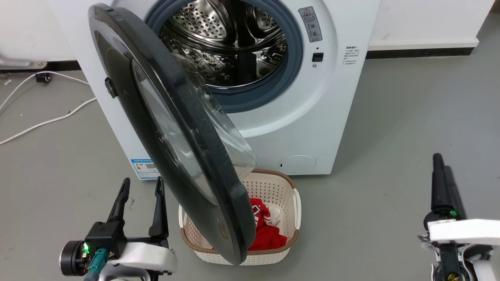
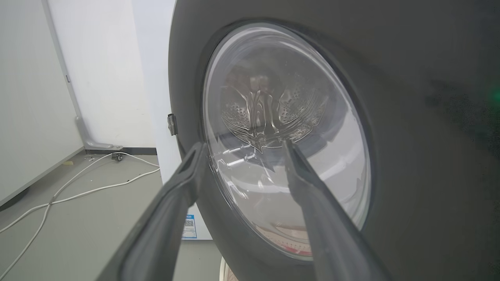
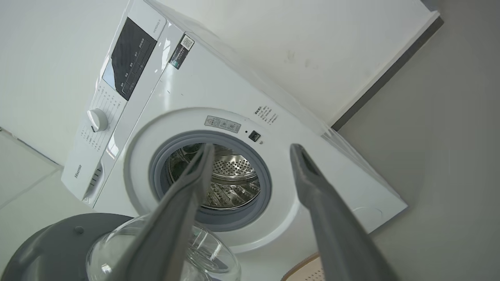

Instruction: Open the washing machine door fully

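Note:
The white washing machine [image 1: 304, 117] stands ahead with its steel drum [image 1: 222, 35] exposed. Its washing machine door [image 1: 191, 128], a glossy black ring around a bulging glass bowl, hangs from a hinge on the left and sticks out toward me, roughly at a right angle to the front. My left gripper [image 1: 142, 187] is open, low and just left of the door's outer face. In the left wrist view that gripper [image 2: 243, 146] points at the door [image 2: 390, 117] with nothing held. My right gripper [image 1: 441, 171] is far right, open [image 3: 252, 149] and empty, facing the machine [image 3: 218, 89] and door [image 3: 50, 249].
A cream laundry basket [image 1: 281, 191] with red cloth [image 1: 269, 234] sits on the floor under the door's lower edge. White cables [image 1: 47, 121] trail over the grey floor left of the machine. A white wall with a dark skirting runs behind.

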Controlling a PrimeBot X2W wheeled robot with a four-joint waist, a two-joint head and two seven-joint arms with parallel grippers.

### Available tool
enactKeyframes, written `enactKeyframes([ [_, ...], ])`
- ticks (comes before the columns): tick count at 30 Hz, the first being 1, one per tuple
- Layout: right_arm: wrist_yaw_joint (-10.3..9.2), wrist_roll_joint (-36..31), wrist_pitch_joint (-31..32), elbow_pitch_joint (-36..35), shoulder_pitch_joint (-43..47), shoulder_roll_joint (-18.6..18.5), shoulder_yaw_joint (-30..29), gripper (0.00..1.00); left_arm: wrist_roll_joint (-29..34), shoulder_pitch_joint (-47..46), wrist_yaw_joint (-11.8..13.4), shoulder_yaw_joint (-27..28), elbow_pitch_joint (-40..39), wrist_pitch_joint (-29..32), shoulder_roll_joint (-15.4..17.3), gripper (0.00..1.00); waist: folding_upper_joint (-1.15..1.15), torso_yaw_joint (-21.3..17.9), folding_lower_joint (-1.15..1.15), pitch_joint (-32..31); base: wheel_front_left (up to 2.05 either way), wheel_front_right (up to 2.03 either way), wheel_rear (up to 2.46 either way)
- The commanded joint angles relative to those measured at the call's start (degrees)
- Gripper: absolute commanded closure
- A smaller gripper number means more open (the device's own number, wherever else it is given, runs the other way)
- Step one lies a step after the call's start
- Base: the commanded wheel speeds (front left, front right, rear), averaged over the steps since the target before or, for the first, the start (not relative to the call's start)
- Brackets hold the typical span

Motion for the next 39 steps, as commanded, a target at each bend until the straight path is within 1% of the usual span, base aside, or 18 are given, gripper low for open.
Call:
enactKeyframes([
  [1,0.00,-3.76,-1.40,-1.29,1.05,0.19,-0.88,0.00,0.22,0.45,0.14,0.20,-0.06,-0.15,-0.03,0.00,0.00,-0.15,0.01,-0.06,0.00,0.00,0.00],
  [4,0.00,-14.34,-3.05,-4.57,2.07,0.24,-2.95,0.00,0.33,0.58,0.18,0.48,-0.19,-0.15,-0.03,0.00,0.00,-0.40,0.01,-0.14,0.00,0.00,0.00],
  [7,0.00,-27.28,-3.66,-9.35,3.06,0.53,-4.89,0.00,0.53,0.52,0.13,0.62,-0.28,-0.15,-0.03,0.00,0.00,-0.39,0.01,-0.13,0.00,0.00,0.00],
  [11,-0.01,-42.54,-3.76,-15.89,5.01,1.49,-4.90,0.00,0.55,0.26,-0.05,0.76,-0.26,-0.15,-0.03,0.00,0.00,-0.11,0.01,-0.11,0.00,0.00,0.00],
  [15,-0.01,-52.97,-3.44,-19.56,8.01,2.20,-3.31,0.00,0.24,0.18,0.12,0.43,-0.51,-0.15,-0.03,0.00,0.00,0.19,0.01,-0.13,0.00,0.00,0.00],
  [17,-0.01,-55.67,-3.27,-20.02,9.16,2.32,-2.28,0.00,0.48,0.02,-0.01,0.30,-0.64,-0.15,-0.03,0.00,0.00,0.30,0.01,-0.13,0.00,0.00,0.00],
  [22,-0.01,-57.12,-2.80,-17.53,11.27,2.33,-1.04,0.00,0.85,-0.05,-0.17,0.34,-0.82,-0.15,-0.03,0.00,0.00,0.25,0.01,-0.18,0.00,0.00,0.00],
  [28,-0.02,-55.44,-3.23,-13.66,11.30,2.33,-1.43,0.00,0.83,0.03,-0.22,0.11,-0.74,-0.15,-0.02,0.00,0.00,0.29,0.01,-0.24,0.00,0.00,0.00],
  [39,-0.02,-54.26,-3.68,-11.69,10.59,2.35,-1.60,0.00,1.13,0.15,-0.21,0.15,-0.63,-0.15,-0.03,0.00,0.00,0.26,0.01,-0.19,0.00,0.00,0.00],
])
